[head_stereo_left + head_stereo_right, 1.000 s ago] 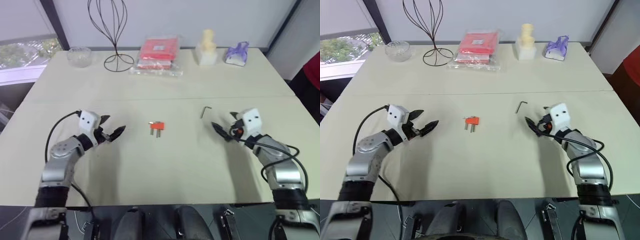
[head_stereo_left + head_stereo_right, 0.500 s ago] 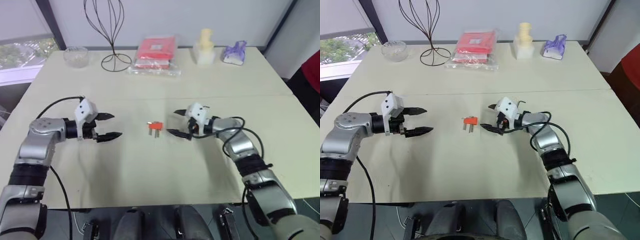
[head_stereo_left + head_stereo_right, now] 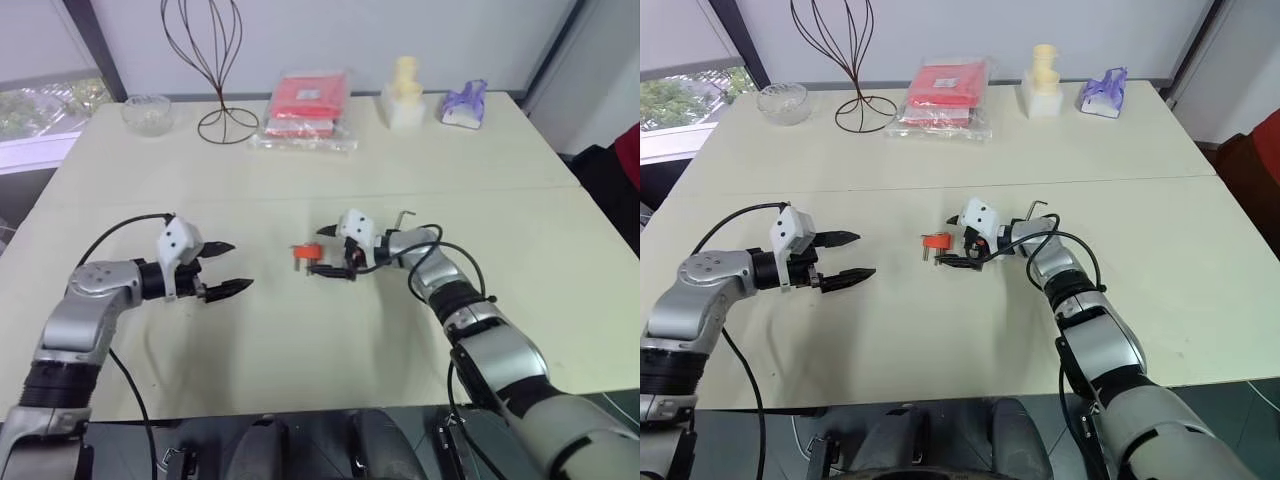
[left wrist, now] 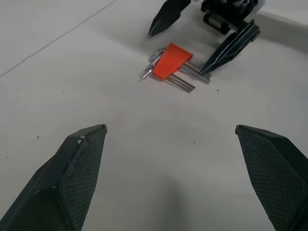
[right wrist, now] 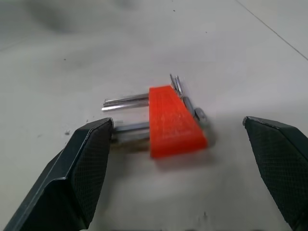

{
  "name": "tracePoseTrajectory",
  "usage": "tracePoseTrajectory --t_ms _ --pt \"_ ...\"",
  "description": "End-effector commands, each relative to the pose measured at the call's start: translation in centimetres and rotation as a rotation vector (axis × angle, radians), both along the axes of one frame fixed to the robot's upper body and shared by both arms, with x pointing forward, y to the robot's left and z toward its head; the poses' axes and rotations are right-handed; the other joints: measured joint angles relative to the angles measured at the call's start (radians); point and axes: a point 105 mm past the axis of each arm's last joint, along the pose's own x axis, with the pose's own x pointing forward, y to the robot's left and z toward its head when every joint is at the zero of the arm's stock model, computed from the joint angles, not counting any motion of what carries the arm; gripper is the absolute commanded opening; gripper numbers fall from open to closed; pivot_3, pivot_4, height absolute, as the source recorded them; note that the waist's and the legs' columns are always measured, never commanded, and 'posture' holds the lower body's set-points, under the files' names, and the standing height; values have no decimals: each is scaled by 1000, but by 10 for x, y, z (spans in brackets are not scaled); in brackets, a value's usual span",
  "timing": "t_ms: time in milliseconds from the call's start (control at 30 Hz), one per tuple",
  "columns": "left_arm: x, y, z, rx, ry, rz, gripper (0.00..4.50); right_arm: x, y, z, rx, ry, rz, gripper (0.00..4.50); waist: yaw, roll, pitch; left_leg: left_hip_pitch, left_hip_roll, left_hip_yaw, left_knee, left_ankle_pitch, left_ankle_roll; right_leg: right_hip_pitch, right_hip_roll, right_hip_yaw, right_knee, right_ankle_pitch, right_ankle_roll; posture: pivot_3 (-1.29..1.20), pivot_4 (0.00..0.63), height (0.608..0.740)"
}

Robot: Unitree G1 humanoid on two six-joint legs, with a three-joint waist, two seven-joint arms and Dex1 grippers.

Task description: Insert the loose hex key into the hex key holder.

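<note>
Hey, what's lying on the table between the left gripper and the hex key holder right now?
Nothing: in the left wrist view, bare table runs from the open left gripper to the hex key holder, with the right gripper straddling its far side.

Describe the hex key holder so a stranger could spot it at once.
Start at the cream table and look to the middle of its near half. The hex key holder lies flat there, just ahead of the open right end effector. It is a small red-orange block with short grey keys protruding.
</note>
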Motion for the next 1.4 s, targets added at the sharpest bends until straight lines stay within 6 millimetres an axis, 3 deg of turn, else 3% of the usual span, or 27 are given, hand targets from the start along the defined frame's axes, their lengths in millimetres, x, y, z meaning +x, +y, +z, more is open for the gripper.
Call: tracePoseTrajectory --t_ms 33,167,300,433,533,667,1000,1400 --pt "-2 0 12 -6 -55 17 4500 0 1 -1 -15 10 20 3689 -3 0 0 0 0 0 0 0 0 0 0 0 0 0 0 0 150 740" --pt "-4 2 11 -7 -58 37 4500 0 0 -2 -16 22 18 1709 -8 0 0 0 0 -1 0 0 0 0 0 0 0 0 0 0 150 740" --pt "-5 4 9 -7 -56 51 4500 3 -1 12 57 22 15 1709 -11 0 0 0 0 -1 0 0 0 0 0 0 0 0 0 0 150 740" --pt "-4 3 6 -6 -53 55 4500 4 -1 38 193 50 24 1709 -12 1 0 0 0 -1 0 0 0 0 0 0 0 0 0 0 150 740" --pt "-2 1 5 -6 -51 51 4500 4 -4 49 212 35 29 2504 -12 1 0 0 0 -1 -1 0 0 0 0 0 0 0 0 0 150 740" --pt "0 -3 3 -8 -47 39 4500 3 -9 45 165 33 28 4446 -10 1 0 0 0 -1 -1 0 0 0 -1 0 0 0 0 0 150 740" --pt "-1 -4 1 -5 -47 37 4500 -3 -22 13 5 24 28 4446 -13 1 0 0 0 0 -1 0 0 -1 -1 0 0 0 0 0 150 740" --pt "-2 -4 -3 0 -47 43 4500 -8 -29 -7 -7 22 -23 4446 -13 0 0 0 0 0 -1 0 0 -1 -1 0 0 0 0 0 150 740"
